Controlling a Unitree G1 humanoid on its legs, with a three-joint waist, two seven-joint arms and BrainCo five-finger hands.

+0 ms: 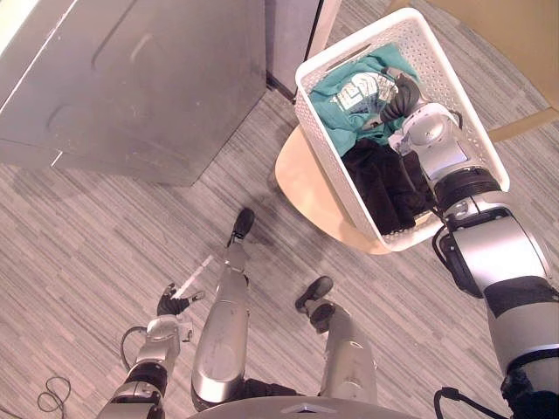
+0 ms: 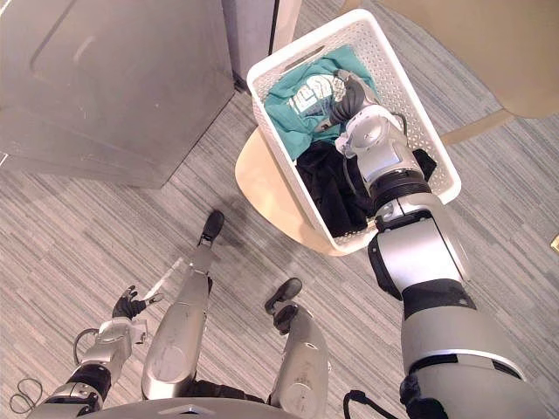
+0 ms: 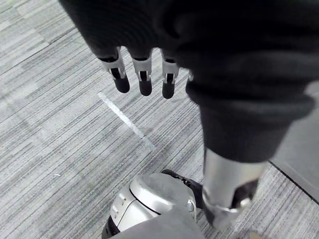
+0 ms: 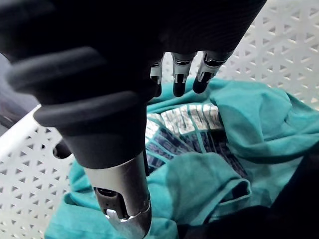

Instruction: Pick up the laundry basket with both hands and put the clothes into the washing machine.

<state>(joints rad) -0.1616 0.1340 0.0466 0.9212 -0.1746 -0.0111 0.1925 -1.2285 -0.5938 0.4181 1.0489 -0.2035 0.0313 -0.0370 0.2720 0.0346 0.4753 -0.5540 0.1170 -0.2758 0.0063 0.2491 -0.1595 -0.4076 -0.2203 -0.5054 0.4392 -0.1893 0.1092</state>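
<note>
The laundry basket [image 1: 434, 65] sits far right on a round stool [image 1: 301, 179]. The right hand [image 1: 397, 100] hovers inside it above the teal shirt [image 4: 249, 124], fingers extended, gripping nothing. The left hand [image 1: 170, 304] hangs near left, fingers relaxed.

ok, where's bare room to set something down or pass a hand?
Free: grey striped floor between the grey metal machine and round pale wooden stool, also around the open left hand; the stool's bare crescent beside the white perforated plastic basket. Crowded: basket interior, packed with teal printed shirt and black garment, open right hand above the shirt.
</note>
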